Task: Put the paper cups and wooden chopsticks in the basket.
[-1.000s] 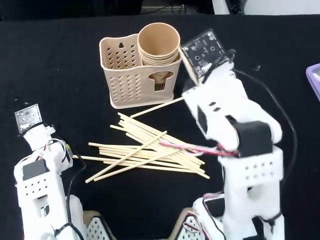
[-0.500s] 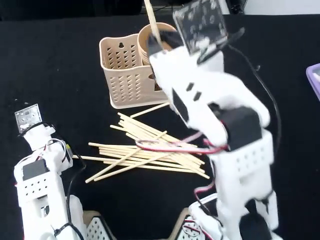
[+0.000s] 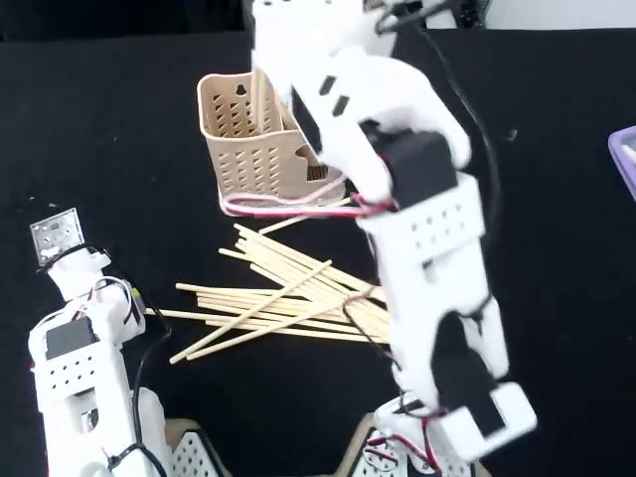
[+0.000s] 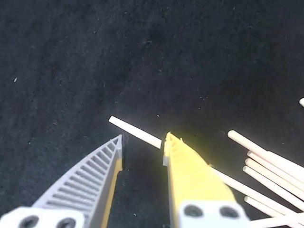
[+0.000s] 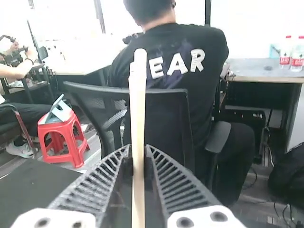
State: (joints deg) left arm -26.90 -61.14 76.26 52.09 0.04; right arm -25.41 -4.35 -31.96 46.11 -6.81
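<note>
A: What is hidden?

B: From above, the right arm [image 3: 397, 179] stands over the far middle of the cloth [image 3: 119, 119]. It covers the right part of the basket [image 3: 238, 154], so I cannot tell what sits in there. The arm's far end is cut off at the picture's edge.

A: And the basket itself?

B: Beige plastic, with walls punched in rows of small holes (plus a keyhole slot near the rim). A pale line [image 3: 259, 99] crosses its left compartment. I cannot tell whether it is inside or above.

A: The right gripper?

B: The right gripper [image 5: 137, 149] has ribbed grey jaws clamped on a stick [image 5: 139, 95]. The stick is smooth pale wood and runs out well past the tips.

A: The other chopsticks?

B: A loose pile [image 3: 298, 298] lies fanned and crossed on the black cloth. It is near of the basket, between the two arms.

A: The left side?

B: The left gripper [image 4: 142, 142] is at the pile's left end with jaws parted (one grey, one yellow), gripping nothing. One end stick [image 4: 135, 130] lies on the cloth just beyond the tips, crossing the gap. More round ends lie to the right, cut off.
</note>
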